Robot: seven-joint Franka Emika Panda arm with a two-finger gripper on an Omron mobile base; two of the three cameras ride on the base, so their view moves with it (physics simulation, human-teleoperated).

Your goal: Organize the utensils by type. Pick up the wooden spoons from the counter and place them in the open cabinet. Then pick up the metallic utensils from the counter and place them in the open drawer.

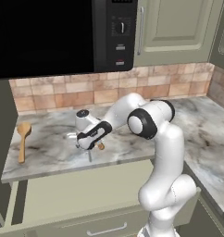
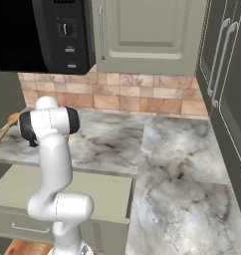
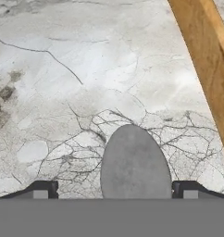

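Grey metal spoon (image 3: pixel 135 162) lies on the marbled counter (image 3: pixel 63 92) between the spread fingertips of the gripper (image 3: pixel 115 189), a wooden spoon handle (image 3: pixel 207 60) beside it.

No text, label, brand, number or sign can be read anywhere; the microwave (image 1: pixel 63 34) at the upper left of the left base view carries a control panel (image 1: pixel 121 32) with a dial and small pale marks, too blurred to make out as letters or digits; the same panel (image 2: pixel 67 35) at the upper left of the right base view is equally illegible.
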